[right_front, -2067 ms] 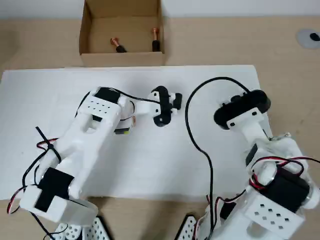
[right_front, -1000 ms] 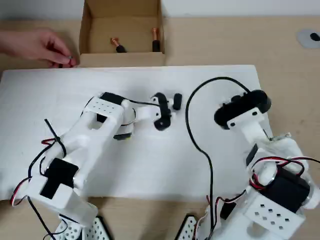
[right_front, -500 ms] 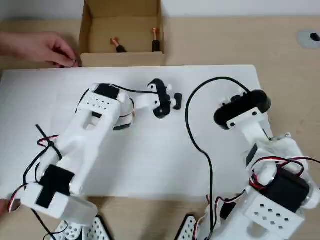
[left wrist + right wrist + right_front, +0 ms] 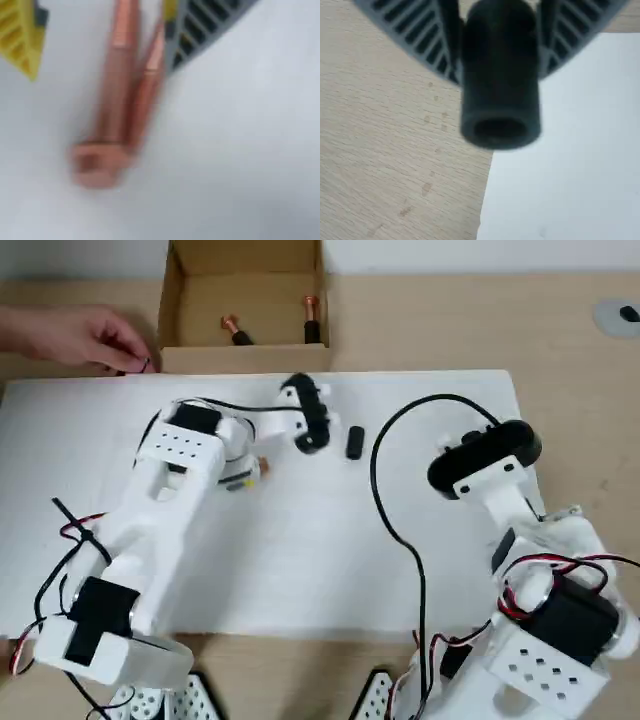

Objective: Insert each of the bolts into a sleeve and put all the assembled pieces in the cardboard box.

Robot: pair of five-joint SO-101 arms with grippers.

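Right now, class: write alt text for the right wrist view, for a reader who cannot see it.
A black sleeve is clamped in the right gripper, open end toward the camera, above where white sheet meets wooden table.

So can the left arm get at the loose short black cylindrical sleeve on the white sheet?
Probably yes: the black sleeve lies bare on the white sheet, close beside the left arm. But a copper bolt sits at the left gripper.
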